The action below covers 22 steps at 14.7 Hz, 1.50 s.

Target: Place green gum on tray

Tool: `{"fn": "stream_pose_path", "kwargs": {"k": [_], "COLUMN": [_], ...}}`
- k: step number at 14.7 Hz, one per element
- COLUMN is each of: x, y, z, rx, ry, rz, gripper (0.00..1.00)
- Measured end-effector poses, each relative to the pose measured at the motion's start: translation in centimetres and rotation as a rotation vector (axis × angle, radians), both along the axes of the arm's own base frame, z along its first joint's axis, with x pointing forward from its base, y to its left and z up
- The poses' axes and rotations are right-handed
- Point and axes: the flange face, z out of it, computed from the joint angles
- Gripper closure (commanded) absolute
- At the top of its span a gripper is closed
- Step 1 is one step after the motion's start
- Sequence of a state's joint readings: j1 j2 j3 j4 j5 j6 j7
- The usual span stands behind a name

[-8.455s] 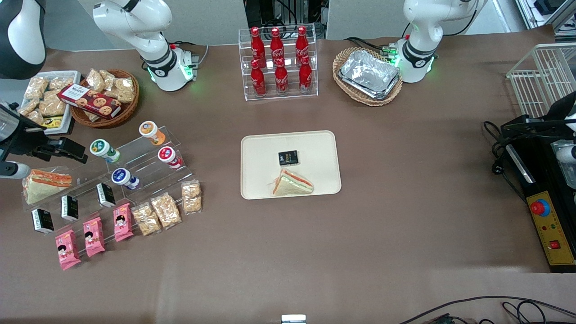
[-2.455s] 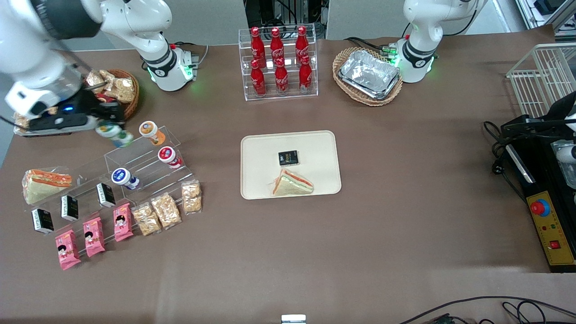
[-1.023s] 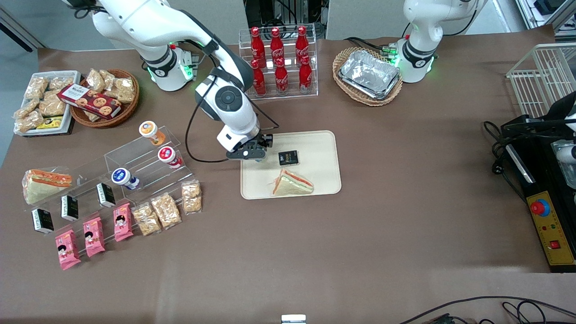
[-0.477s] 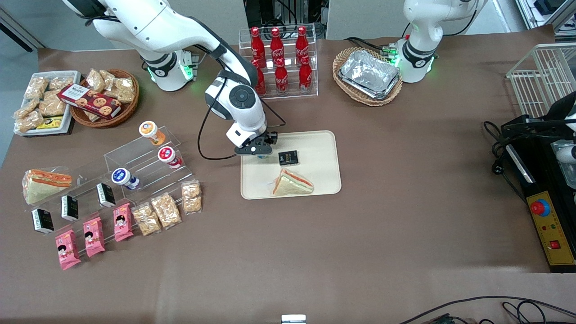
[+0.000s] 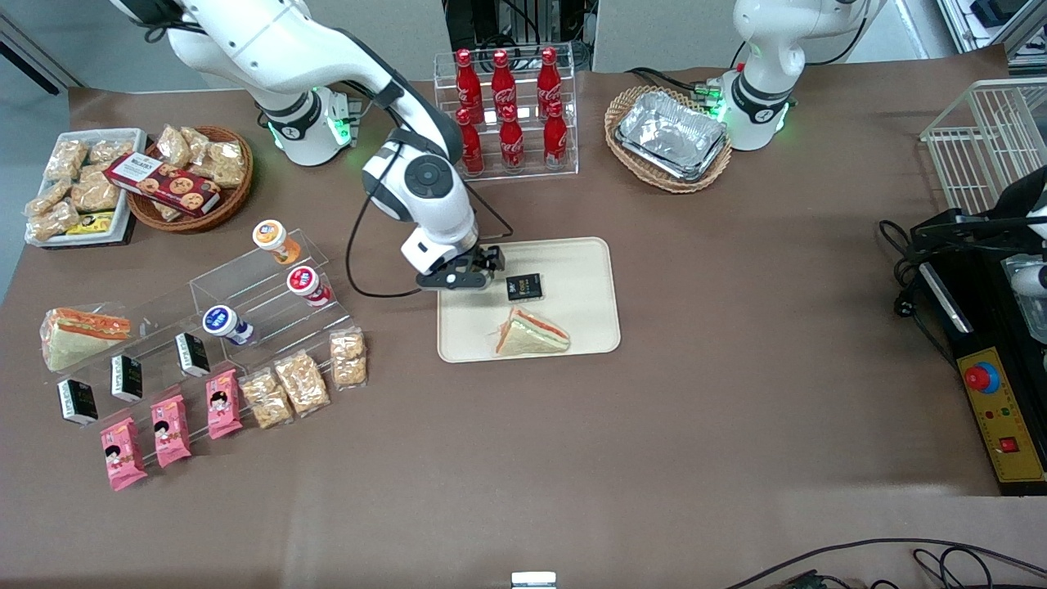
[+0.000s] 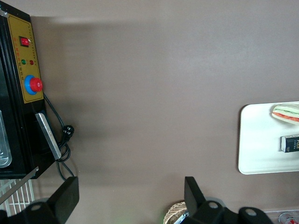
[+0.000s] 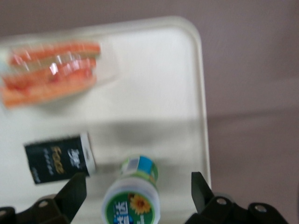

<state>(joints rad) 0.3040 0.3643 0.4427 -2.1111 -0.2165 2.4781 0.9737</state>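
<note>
Since the green gum (image 7: 132, 204) stands upright on the tray (image 7: 177, 84), lid up, just beside the black packet (image 7: 58, 157), you find it directly under the gripper (image 7: 134, 193), between the spread fingers. Neither finger touches it; the claw holds nothing. Judged released: a straight lift should clear it.

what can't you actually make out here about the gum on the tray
- Green gum: hidden in the front view by the gripper, whose fingers are open.
- Its lid: cut off by the right wrist view's edge.
- Sandwich on the tray: blurred in the right wrist view.
- Black packet: print unreadable.
</note>
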Motion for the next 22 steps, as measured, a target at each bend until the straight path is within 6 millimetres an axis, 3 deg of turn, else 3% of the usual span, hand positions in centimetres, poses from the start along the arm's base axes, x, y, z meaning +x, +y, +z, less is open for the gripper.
{"fn": "stream_pose_path", "kwargs": {"k": [6,10,13,19,20,22], "x": [6.6,10.0,11.6,11.4,11.1,10.8], "y": [-6.3,-12.7,-21.1,-41.6,-43.8,-46.0], "z": [11.4,21.1,27.0,33.9,35.0,36.6], "rx": [-0.12,-0.13,-0.109,-0.071,-0.066,-0.064], "ry": [-0.03,0.036,0.067,0.048,0.038,0.024], "rz": [-0.03,-0.041,-0.039,-0.006,-0.007,-0.019], "gripper": [0.0,0.0,0.0,0.0,0.0,0.0]}}
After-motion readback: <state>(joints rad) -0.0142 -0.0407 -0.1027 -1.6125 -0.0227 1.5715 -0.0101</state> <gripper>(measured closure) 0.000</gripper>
